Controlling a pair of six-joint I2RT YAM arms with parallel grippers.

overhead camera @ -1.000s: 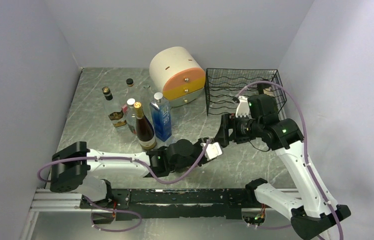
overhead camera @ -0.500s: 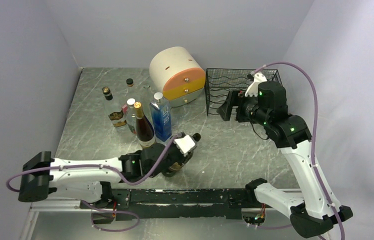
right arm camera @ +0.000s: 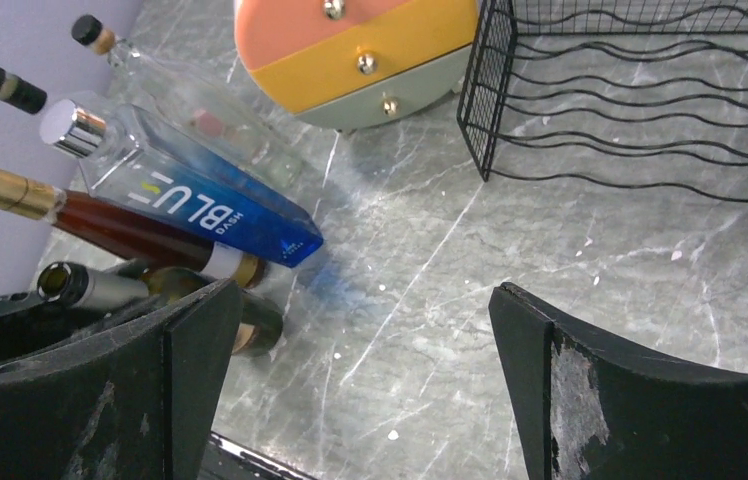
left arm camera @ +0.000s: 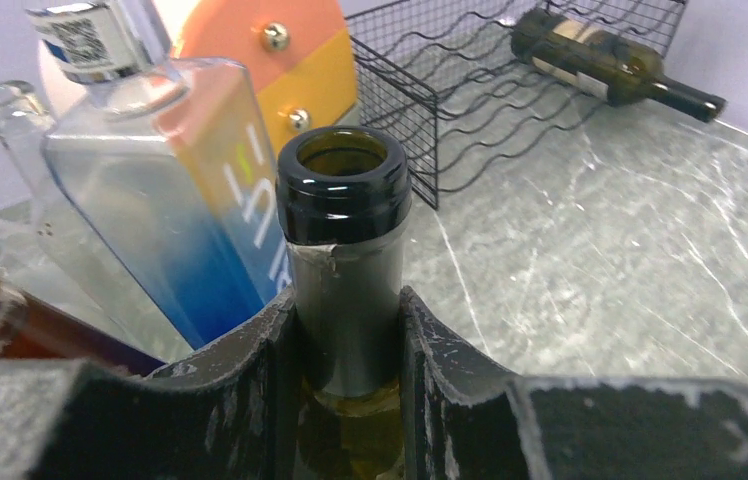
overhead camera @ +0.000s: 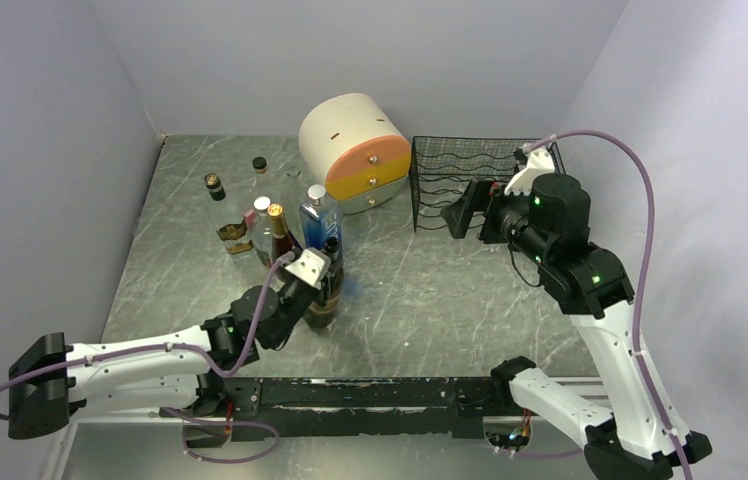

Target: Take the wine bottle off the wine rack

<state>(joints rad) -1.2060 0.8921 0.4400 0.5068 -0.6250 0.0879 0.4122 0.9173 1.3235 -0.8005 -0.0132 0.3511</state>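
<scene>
Basically the set-down step: the left gripper [left arm camera: 346,335] is clamped on the neck of the wine bottle [left arm camera: 342,225], which stands upright and off the wine rack [overhead camera: 450,172], just beside the blue bottle [left arm camera: 185,200] at the near edge of the bottle cluster. I can't tell whether its base is on the table [overhead camera: 430,300] yet. The right gripper [right arm camera: 360,310] is spread wide and holds nothing, hanging in front of the rack. Next move, probably: seat the base, let go, and back off without knocking the neighbours. A second dark bottle [left arm camera: 600,62] lies by the rack's far end; whether it is on the rack or beside it is unclear.

Versus a second ago: the left gripper was mid-table close to the right one; now it is over by the cluster. The right gripper has opened up and pulled back toward the rack.
</scene>
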